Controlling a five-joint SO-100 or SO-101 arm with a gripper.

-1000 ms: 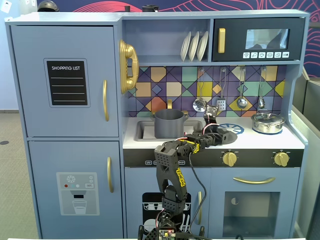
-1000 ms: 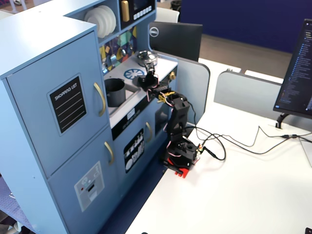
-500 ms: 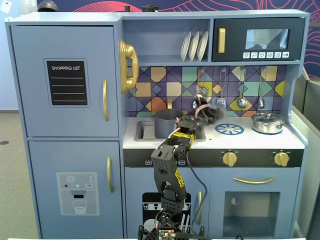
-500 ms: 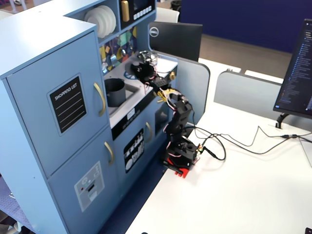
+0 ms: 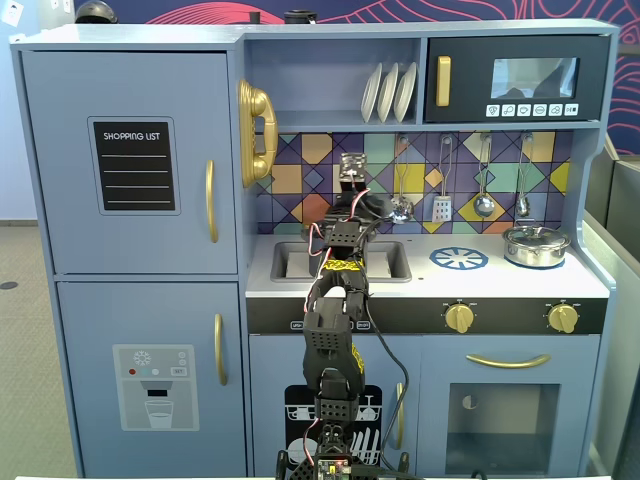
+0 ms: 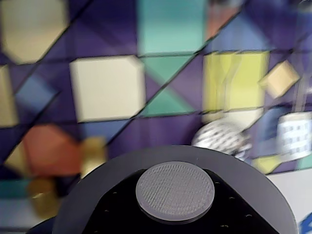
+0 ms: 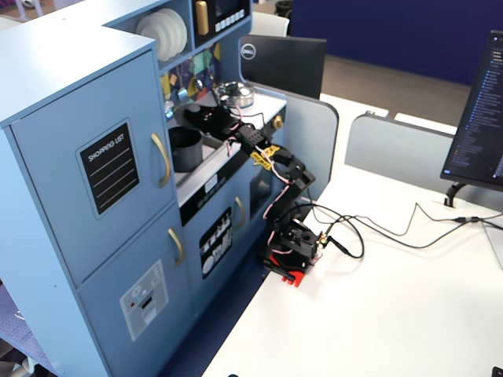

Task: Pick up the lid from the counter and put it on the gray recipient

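Raised off the surface [image 7: 263, 106] of a toy kitchen: lid [image 6: 161, 157], dark gray and round, pale textured knob [image 6: 175, 191] at its middle, filling the lower part of the wrist view. Behind it, blurred, a backsplash [image 6: 107, 87] of purple, yellow, teal and cream tiles. Clamped on the lid, going by how it hangs in the air at the arm's tip, though the fingertips themselves hidden in every view: claw [image 7: 201, 118]. In a fixed view from the side, held roughly level over the open mouth of the pot [image 7: 186, 149], close above it; touching or not, cannot tell. Pot upright, standing at the sink end of the surface, below the plates [image 7: 161, 33]. In a fixed view from the front, arm [image 5: 333, 330] reaching up over the sink [image 5: 290, 262], its wrist against the tiles and covering both lid and pot. Right of the sink in that view, blue-and-white burner mark [image 5: 459, 258]; further right, shiny silver pot [image 5: 536, 245] with its own lid on, well apart from the claw.
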